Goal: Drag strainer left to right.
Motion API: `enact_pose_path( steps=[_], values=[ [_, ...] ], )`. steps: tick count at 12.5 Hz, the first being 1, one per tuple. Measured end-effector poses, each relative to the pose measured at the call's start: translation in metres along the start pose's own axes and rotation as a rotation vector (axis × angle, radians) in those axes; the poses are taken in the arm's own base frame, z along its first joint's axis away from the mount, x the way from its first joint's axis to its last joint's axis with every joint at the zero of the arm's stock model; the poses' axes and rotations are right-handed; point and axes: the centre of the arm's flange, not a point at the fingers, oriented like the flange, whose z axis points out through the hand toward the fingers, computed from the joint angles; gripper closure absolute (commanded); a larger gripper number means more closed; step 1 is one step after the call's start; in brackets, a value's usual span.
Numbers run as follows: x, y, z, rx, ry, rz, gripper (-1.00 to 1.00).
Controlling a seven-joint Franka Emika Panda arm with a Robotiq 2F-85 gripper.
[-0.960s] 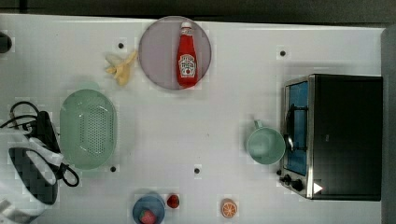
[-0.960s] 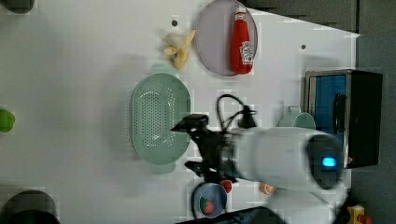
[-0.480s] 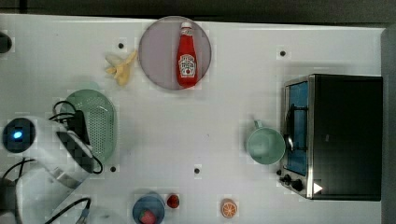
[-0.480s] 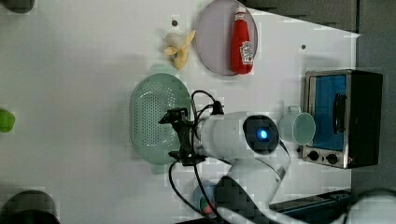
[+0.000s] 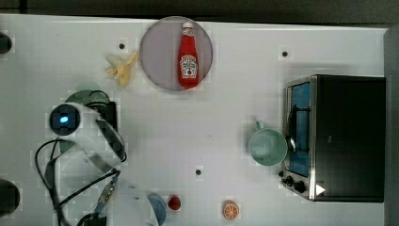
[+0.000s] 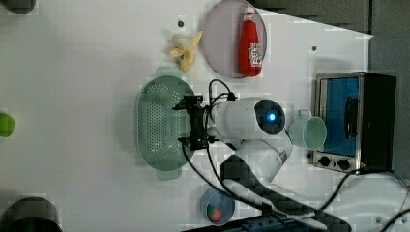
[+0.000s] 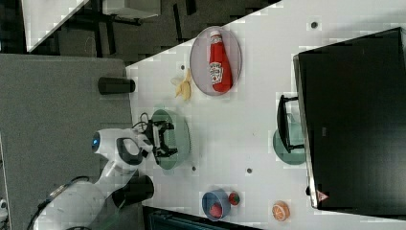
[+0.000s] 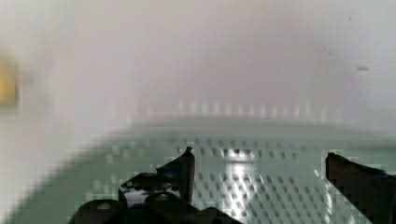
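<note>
A white, rounded robot arm (image 6: 251,125) with a glowing blue indicator light (image 6: 271,116), black looping cables (image 6: 220,89) and a black two-fingered tool (image 6: 192,123).

In the top view, the arm's white body covers nearly all of the pale mint-green oval plastic strainer (image 5: 86,88) at middle left, so just a sliver of rim peeks out. In the wrist view its far rim is a blur, and a smeared yellow blob (image 8: 6,87) at the left edge is cut off, can't tell what it is. The right view's toaster oven (image 7: 354,120) hides part of the mint-green round mug (image 7: 286,149).
</note>
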Motion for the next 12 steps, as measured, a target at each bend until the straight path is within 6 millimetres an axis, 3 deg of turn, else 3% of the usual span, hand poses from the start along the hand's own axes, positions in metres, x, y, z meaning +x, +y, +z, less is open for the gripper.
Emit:
enact_pose_path(
  steps=[4,7,12],
  values=[
    [0.019,-0.008,0.008,0.021,0.013,0.06,-1.0],
    [0.016,-0.011,0.008,0.034,0.019,0.046,-1.0],
    [0.018,0.003,0.021,-0.016,0.032,0.055,-1.0]
  ],
)
